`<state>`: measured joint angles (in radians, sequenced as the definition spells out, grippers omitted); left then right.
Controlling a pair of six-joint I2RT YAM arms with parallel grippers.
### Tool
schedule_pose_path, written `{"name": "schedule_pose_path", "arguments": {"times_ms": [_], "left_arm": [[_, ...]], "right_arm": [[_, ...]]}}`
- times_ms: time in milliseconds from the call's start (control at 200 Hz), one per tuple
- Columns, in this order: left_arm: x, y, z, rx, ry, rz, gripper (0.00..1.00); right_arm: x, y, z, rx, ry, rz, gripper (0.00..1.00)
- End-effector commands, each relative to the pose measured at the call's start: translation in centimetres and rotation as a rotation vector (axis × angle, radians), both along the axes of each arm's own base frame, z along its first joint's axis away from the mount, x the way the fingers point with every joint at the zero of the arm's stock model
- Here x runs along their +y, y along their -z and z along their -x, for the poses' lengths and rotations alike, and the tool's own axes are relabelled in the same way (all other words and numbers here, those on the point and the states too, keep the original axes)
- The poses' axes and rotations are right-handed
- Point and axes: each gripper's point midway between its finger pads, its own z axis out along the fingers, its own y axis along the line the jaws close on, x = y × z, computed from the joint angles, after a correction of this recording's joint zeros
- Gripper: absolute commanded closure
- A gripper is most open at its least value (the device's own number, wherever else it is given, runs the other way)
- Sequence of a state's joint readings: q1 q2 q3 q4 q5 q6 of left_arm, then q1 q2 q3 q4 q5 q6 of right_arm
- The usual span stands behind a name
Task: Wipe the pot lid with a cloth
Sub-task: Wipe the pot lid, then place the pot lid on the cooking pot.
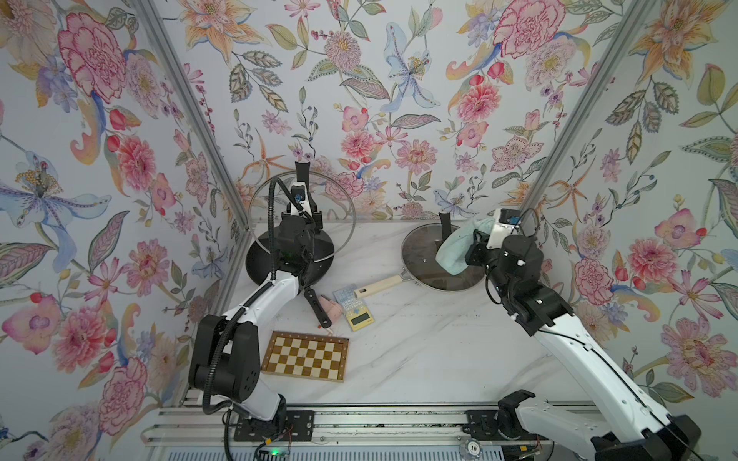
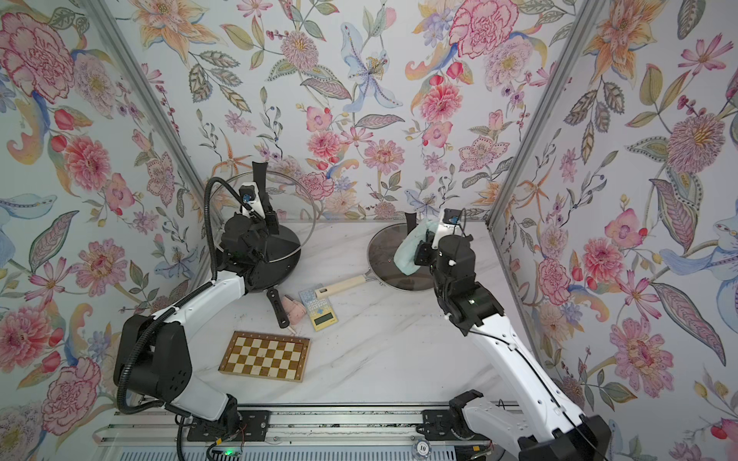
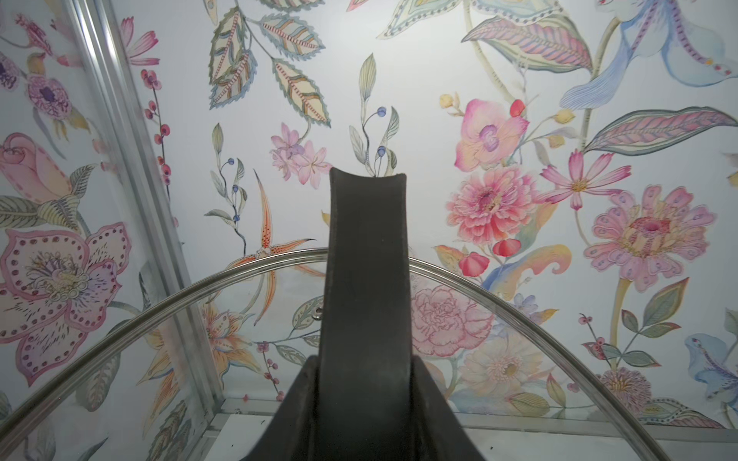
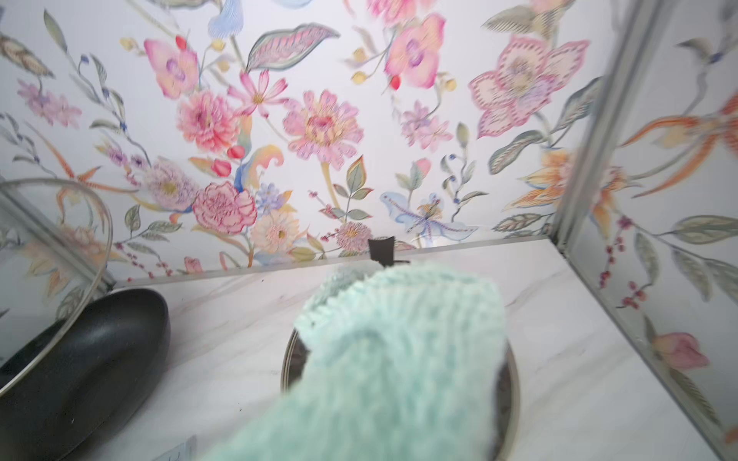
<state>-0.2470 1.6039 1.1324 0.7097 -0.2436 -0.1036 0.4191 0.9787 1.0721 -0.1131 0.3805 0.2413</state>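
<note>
Now, right gripper [image 1: 471,248] clasping cloth [image 1: 451,253], lid [image 1: 337,213] aloft

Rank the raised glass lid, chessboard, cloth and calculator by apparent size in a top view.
1. raised glass lid, though lifted nearer the camera.
2. chessboard.
3. cloth and calculator: about alike, not ranked.

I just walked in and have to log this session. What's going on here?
The left gripper grips a glass lid by its black handle and holds it tilted up over the black pan. The right gripper is shut on the mint cloth, which hangs over a second lidded pan. Whether the cloth touches that pan's lid is unclear. It is well apart from the raised lid.
</note>
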Motion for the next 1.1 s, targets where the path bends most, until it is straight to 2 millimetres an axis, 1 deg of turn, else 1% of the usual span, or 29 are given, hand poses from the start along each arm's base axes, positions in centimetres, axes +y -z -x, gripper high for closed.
{"name": "schedule_pose_path", "arguments": {"times_ms": [0,45,115,225,345,445,555,781,961,1096], "left_arm": [[1.0,-2.3,-0.1,-0.139,-0.007,0.085,1.00],[1.8,-1.3,-0.6,-0.126,-0.026,0.100,1.00],[3.3,0.0,-1.4,-0.111,-0.049,0.127,1.00],[4.9,2.1,-2.0,-0.075,-0.089,0.136,1.00],[5.9,4.7,-2.6,-0.034,-0.102,0.154,1.00],[6.5,6.9,-3.0,-0.003,-0.114,0.178,1.00],[6.9,8.0,-3.3,0.014,-0.115,0.196,1.00],[7.5,9.2,-3.7,0.033,-0.141,0.207,1.00],[8.4,10.6,-3.4,0.055,-0.199,0.211,1.00],[8.4,11.2,-3.5,0.064,-0.201,0.201,1.00]], "right_arm": [[-3.7,-1.9,2.8,-0.064,0.133,0.004,1.00],[-4.6,-2.9,4.0,-0.093,0.154,-0.006,1.00],[-5.8,-3.6,5.6,-0.110,0.191,-0.013,1.00],[-7.1,-3.4,7.2,-0.104,0.231,-0.030,1.00],[-7.4,-3.0,7.8,-0.102,0.235,-0.059,1.00],[-7.1,-2.6,7.3,-0.091,0.231,-0.064,1.00],[-6.4,-2.2,6.1,-0.069,0.218,-0.049,0.99],[-4.8,-2.0,4.1,-0.048,0.174,-0.037,0.99],[-4.3,-1.6,3.6,-0.037,0.160,-0.037,0.99],[-4.0,-1.4,3.2,-0.031,0.149,-0.042,0.99]]}}
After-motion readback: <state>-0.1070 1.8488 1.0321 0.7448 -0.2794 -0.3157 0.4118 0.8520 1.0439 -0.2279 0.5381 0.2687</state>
